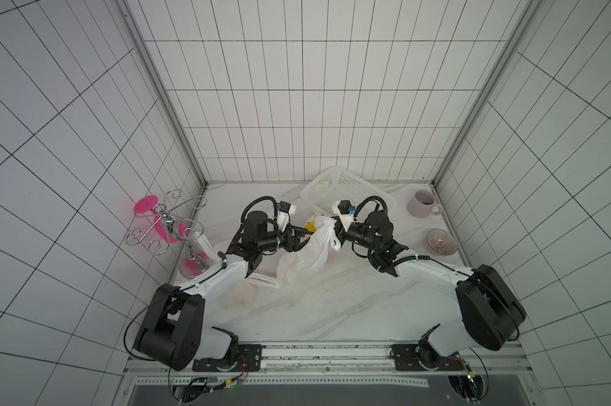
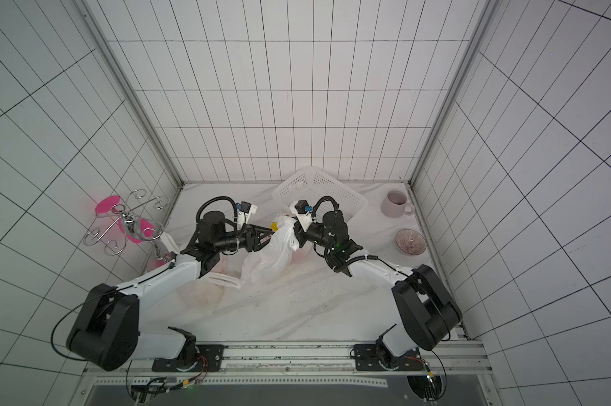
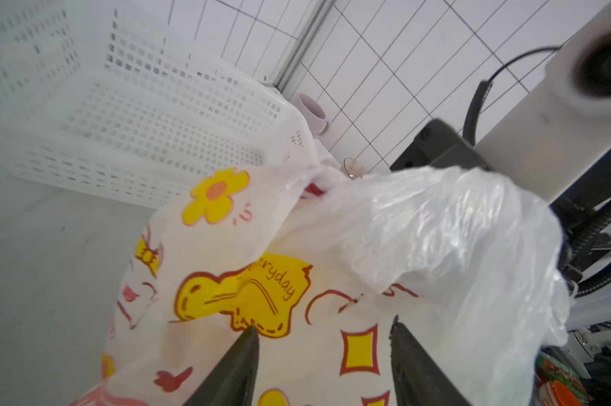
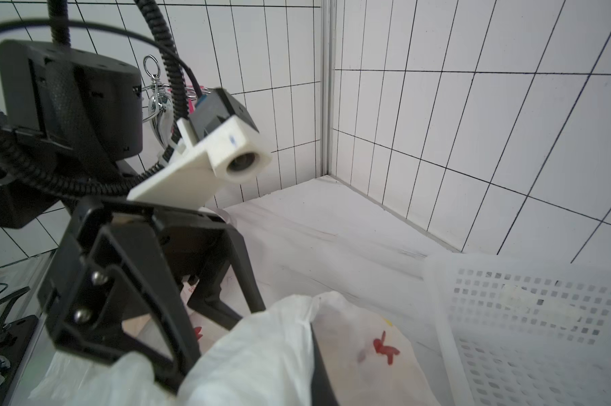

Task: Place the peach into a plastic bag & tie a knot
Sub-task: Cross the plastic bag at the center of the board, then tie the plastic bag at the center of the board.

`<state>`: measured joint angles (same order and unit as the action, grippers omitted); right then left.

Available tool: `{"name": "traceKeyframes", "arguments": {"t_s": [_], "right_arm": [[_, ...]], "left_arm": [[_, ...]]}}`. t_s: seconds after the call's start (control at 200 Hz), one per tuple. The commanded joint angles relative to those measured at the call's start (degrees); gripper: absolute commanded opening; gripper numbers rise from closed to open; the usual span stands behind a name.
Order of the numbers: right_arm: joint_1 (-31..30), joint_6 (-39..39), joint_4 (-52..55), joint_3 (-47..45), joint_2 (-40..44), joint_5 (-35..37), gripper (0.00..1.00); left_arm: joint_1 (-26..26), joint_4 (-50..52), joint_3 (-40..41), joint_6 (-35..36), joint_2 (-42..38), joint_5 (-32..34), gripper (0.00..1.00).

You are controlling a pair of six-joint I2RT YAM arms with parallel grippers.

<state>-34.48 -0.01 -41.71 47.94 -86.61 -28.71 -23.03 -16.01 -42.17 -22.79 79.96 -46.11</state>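
A white plastic bag (image 1: 305, 258) with yellow and red cartoon print hangs crumpled between both arms at mid-table. My left gripper (image 1: 306, 234) is at the bag's left side. In the left wrist view it (image 3: 326, 337) stands open, and the printed plastic (image 3: 247, 291) lies just beyond the two dark fingertips. My right gripper (image 1: 335, 234) is shut on the bag's upper edge. In the right wrist view the plastic (image 4: 261, 351) drapes over its dark finger (image 4: 318, 372). The peach is not plainly visible; only a faint pink tint (image 1: 332, 258) shows through the plastic.
A white perforated basket (image 1: 346, 191) stands just behind the bag. A pale mug (image 1: 421, 204) and a ribbed bowl (image 1: 441, 240) sit at the right wall. A chrome hook stand (image 1: 167, 225) stands at the left. Another thin bag (image 1: 240, 295) lies under my left forearm.
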Motion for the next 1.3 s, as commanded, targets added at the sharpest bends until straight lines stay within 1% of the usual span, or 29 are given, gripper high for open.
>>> {"name": "traceKeyframes", "arguments": {"t_s": [0.0,0.11,0.185,0.245,0.3,0.415,0.49,0.56,0.655,0.69,0.715,0.755,0.81,0.845,0.91,0.945,1.01,1.104,1.209,1.294], "right_arm": [[0.12,0.98,-6.11,-2.35,0.88,-0.12,0.08],[0.13,2.96,-9.50,-1.83,-0.20,0.35,0.14],[0.14,4.13,-11.79,-1.46,-0.96,0.62,0.21],[0.12,5.17,-13.73,-1.08,-1.62,0.51,0.24],[0.16,5.93,-14.84,-0.56,-2.14,0.64,0.26],[0.09,5.98,-14.80,0.35,-3.23,1.39,0.27],[-0.04,5.00,-14.51,0.02,-3.70,4.27,0.28],[0.13,5.24,-16.66,-1.15,-4.07,6.94,0.30],[0.53,6.24,-17.58,-0.82,-4.18,5.06,0.30],[0.47,6.69,-17.41,-0.53,-4.18,3.55,0.28],[0.48,7.01,-17.34,-0.27,-4.14,2.22,0.26],[0.48,7.44,-16.67,-0.06,-4.02,0.67,0.23],[0.48,7.91,-16.23,-0.66,-3.54,-0.47,0.18],[0.55,8.05,-16.05,-1.27,-3.20,-0.80,0.16],[0.73,8.48,-15.72,-2.26,-2.77,-2.17,0.14],[0.87,8.71,-15.65,-2.49,-2.68,-2.81,0.14],[0.91,8.96,-15.26,-2.65,-2.75,-4.25,0.13],[0.99,9.23,-14.97,-2.72,-2.81,-5.41,0.13],[0.99,8.63,-12.99,-2.44,-2.35,-6.87,0.13],[0.99,8.37,-11.56,-1.99,-2.16,-8.45,0.15]], "left_arm": [[-3.97,-7.09,1.10,-0.34,0.92,0.76,0.52],[-5.29,-15.29,3.17,-5.26,2.60,-0.66,0.29],[-6.50,-17.69,3.68,-6.46,3.87,-1.30,0.14],[-7.89,-17.99,3.55,-6.43,4.92,-1.48,0.05],[-8.84,-18.89,3.72,-6.83,5.76,-1.76,0.00],[-10.96,-21.27,4.11,-8.08,6.93,-2.65,0.00],[-12.43,-22.41,4.69,-8.57,6.49,-2.63,0.00],[-13.71,-25.29,5.95,-10.39,5.85,-2.39,0.00],[-14.15,-27.51,7.79,-12.47,6.18,-1.84,0.00],[-13.95,-27.84,8.23,-12.79,6.57,-2.02,0.00],[-13.45,-27.58,8.28,-12.77,6.78,-2.25,0.01],[-12.09,-26.07,8.34,-12.79,6.44,-2.30,0.10],[-9.60,-24.71,8.86,-13.15,4.80,-2.40,0.26],[-8.03,-23.57,9.20,-12.82,3.23,-2.69,0.34],[-5.77,-18.72,9.39,-10.44,-0.30,-2.75,0.43],[-5.02,-15.69,9.26,-9.07,-2.13,-2.84,0.46],[-3.98,-10.45,8.91,-6.89,-5.19,-2.85,0.49],[-1.66,-4.46,8.72,-4.98,-9.57,-3.25,0.50],[2.47,-1.20,8.48,-4.74,-14.40,-1.11,0.45],[3.60,-0.56,6.59,-2.80,-16.58,1.52,0.44]]}}
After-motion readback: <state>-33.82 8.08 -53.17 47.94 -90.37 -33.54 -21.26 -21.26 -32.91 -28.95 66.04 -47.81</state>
